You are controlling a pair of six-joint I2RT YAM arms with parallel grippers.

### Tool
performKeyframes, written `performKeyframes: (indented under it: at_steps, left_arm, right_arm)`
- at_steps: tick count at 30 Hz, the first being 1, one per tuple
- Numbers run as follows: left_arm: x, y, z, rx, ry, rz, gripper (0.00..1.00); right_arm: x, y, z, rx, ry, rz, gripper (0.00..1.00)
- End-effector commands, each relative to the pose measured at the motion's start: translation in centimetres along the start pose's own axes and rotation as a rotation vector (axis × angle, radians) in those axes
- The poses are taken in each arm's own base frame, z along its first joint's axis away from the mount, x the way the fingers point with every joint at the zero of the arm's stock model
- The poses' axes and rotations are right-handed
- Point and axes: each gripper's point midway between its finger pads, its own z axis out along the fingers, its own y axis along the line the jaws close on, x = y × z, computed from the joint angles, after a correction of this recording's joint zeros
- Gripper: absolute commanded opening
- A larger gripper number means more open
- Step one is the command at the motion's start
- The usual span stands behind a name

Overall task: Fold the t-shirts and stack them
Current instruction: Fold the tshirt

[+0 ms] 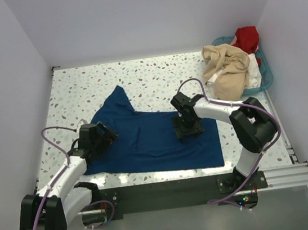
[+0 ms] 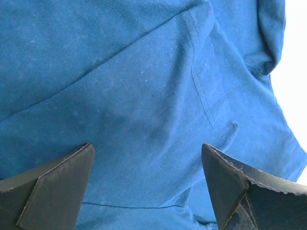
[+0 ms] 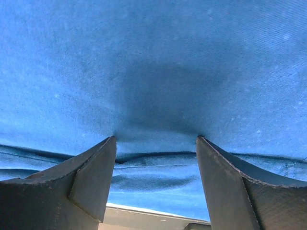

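A dark navy t-shirt (image 1: 152, 141) lies spread on the speckled table, one sleeve pointing to the far side. My left gripper (image 1: 105, 137) is open over its left part; the left wrist view shows the open gripper (image 2: 147, 148) just above smooth blue cloth (image 2: 134, 72) with a seam. My right gripper (image 1: 187, 129) is open on the shirt's middle right. In the right wrist view, the gripper (image 3: 156, 139) presses its tips into the cloth (image 3: 153, 57), with a folded edge between them. No printed graphic shows.
A teal basket (image 1: 266, 72) stands at the far right corner. It holds a beige shirt (image 1: 229, 71) hanging over its near rim, a red shirt (image 1: 246, 37) and a white one (image 1: 255, 73). White walls close in the table.
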Motion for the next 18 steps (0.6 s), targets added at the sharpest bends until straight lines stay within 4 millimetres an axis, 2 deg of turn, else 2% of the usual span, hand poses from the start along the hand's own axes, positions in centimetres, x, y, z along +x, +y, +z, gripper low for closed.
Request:
performKeyframes:
  at_steps: [1, 6, 9, 10, 11, 12, 13, 14, 16, 18]
  left_arm:
    - [3.6, 6.7, -1.5, -0.247, 0.098, -0.054, 1.00]
    - [3.8, 7.1, -2.8, -0.261, 0.093, -0.084, 1.00]
    - [2.7, 6.0, -3.1, -0.223, 0.054, -0.085, 1.00]
    - [2.2, 5.7, -3.3, -0.220, 0.040, -0.076, 1.00]
    - [0.9, 4.8, -3.5, -0.206, 0.006, -0.052, 1.00]
    - [0.2, 4.2, -3.6, -0.199, -0.013, -0.039, 1.00]
    - [-0.3, 3.9, -3.6, -0.204, -0.021, -0.021, 1.00]
    - [-1.6, 2.8, -3.9, -0.184, -0.052, 0.008, 1.00]
    - [-3.1, 1.2, -3.8, -0.160, -0.080, 0.052, 1.00]
    - [-4.5, -0.2, -3.6, -0.128, -0.116, 0.079, 1.00]
  right_arm:
    - [2.3, 1.1, 2.4, -0.087, 0.082, 0.002, 0.70]
    - [3.5, 1.5, 2.0, -0.129, 0.107, 0.005, 0.70]
    - [3.2, 1.7, 0.7, -0.137, 0.090, 0.006, 0.69]
    - [2.2, 1.8, -0.2, -0.131, 0.054, 0.012, 0.69]
    - [2.0, 1.6, -1.0, -0.114, 0.044, 0.019, 0.70]
    - [0.4, 1.9, -2.6, -0.118, -0.020, 0.020, 0.70]
    - [-0.6, 1.1, -3.4, -0.071, -0.063, 0.025, 0.71]
    - [-1.0, 0.2, -4.1, -0.045, -0.070, 0.044, 0.72]
    - [-3.2, -0.9, -6.0, -0.024, -0.136, 0.069, 0.73]
    - [-5.1, -3.5, -7.0, 0.003, -0.185, 0.129, 0.73]
